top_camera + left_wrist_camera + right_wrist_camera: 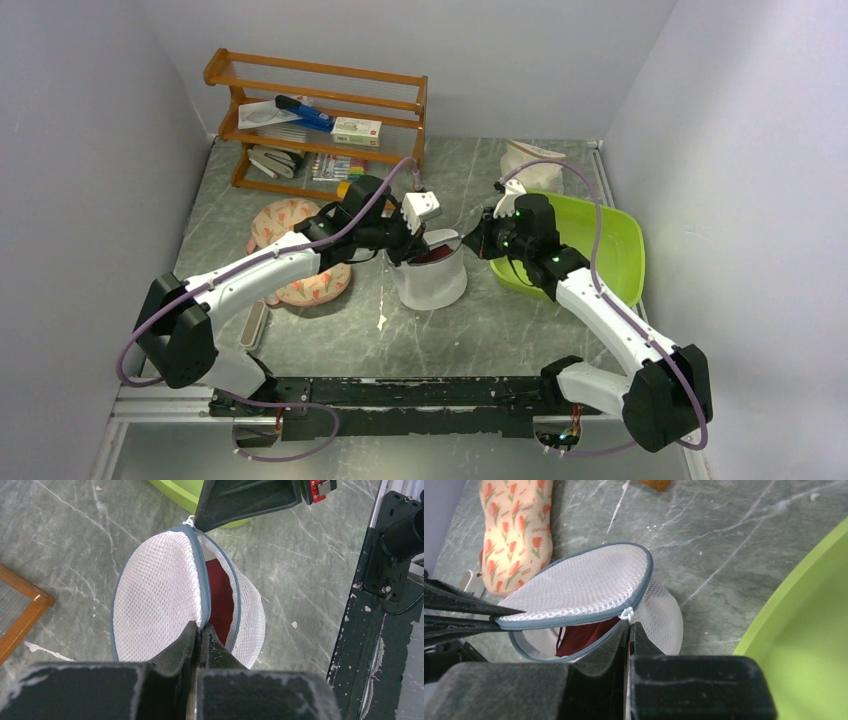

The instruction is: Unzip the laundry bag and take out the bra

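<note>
The white mesh laundry bag (432, 278) stands at mid table, held up between both grippers, its grey rim zipper partly open. The dark red bra (436, 254) shows inside through the gap. My left gripper (200, 627) is shut on the zipper rim of the bag (160, 595), with the bra (220, 600) just beyond its tips. My right gripper (629, 625) is shut on the opposite rim of the bag (584, 585), right below the white zipper pull (626, 613). The bra (581, 635) lies in the lower half; most of it is hidden.
A lime green basin (600, 250) sits right of the bag, under the right arm. A peach floral padded item (295, 250) lies to the left, under the left arm. A wooden rack (315, 120) stands at the back left, a cream cloth sack (535, 160) at the back right.
</note>
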`<state>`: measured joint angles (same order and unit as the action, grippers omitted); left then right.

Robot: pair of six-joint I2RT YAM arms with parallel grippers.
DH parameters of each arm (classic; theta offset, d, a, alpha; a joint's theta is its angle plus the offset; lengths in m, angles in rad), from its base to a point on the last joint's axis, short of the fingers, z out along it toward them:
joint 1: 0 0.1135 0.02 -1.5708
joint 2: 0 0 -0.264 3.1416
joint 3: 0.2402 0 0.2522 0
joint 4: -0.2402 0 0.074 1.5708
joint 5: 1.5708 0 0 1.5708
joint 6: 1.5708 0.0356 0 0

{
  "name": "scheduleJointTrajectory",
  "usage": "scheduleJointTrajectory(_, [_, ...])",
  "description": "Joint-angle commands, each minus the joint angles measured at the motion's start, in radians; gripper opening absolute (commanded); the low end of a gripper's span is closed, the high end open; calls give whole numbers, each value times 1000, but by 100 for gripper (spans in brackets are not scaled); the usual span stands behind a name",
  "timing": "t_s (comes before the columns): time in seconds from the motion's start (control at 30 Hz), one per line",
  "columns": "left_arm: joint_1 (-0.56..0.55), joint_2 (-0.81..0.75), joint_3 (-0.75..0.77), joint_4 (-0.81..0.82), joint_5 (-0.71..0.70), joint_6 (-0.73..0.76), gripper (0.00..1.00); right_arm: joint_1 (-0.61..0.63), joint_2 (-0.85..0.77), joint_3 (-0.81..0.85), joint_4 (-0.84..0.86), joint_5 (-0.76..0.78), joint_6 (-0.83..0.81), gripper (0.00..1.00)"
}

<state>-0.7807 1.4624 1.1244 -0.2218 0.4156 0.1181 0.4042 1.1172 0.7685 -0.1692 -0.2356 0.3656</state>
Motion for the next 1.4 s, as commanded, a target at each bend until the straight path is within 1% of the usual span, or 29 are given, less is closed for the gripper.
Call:
scheduleJointTrajectory(0.0, [-10,-28,-3,-17,-29,20,9,-16,-30,-4,50,-121,-21,0])
scheduleJointTrajectory(0.1, [-17,-10,11,-31,-15,21,27,-14,-54,-35,104,-236,-3,0])
scheduleJointTrajectory(0.2, [-37,1,13,-34,-23,21,42,-6,-63,-56,138,-288,18,0])
scheduleJointTrajectory(0.3, [-63,0,9,-33,-40,24,49,18,-61,-54,146,-309,22,0])
scheduleJointTrajectory(0.43, [-84,-9,1,-29,-61,29,54,62,-55,-40,144,-296,17,0])
scheduleJointTrajectory(0.5, [-87,-16,-4,-22,-71,26,51,80,-50,-34,147,-292,18,0])
scheduleJointTrajectory(0.63, [-87,-17,-3,-26,-101,29,36,119,-38,-18,138,-278,12,0])
scheduleJointTrajectory(0.9, [-88,-25,-3,-29,-122,37,7,120,-37,-11,101,-211,-2,0])
scheduleJointTrajectory(1.0, [-89,-43,-12,-21,-131,41,7,113,-36,-7,77,-112,12,0])
scheduleJointTrajectory(1.1, [-90,-73,-31,2,-145,41,7,78,-24,1,56,-69,35,0])
scheduleJointTrajectory(1.27, [-89,-108,-52,21,-186,47,7,-32,4,6,50,-116,75,0])
scheduleJointTrajectory(1.37, [-90,-107,-49,14,-205,50,7,-63,14,12,43,-142,78,0])
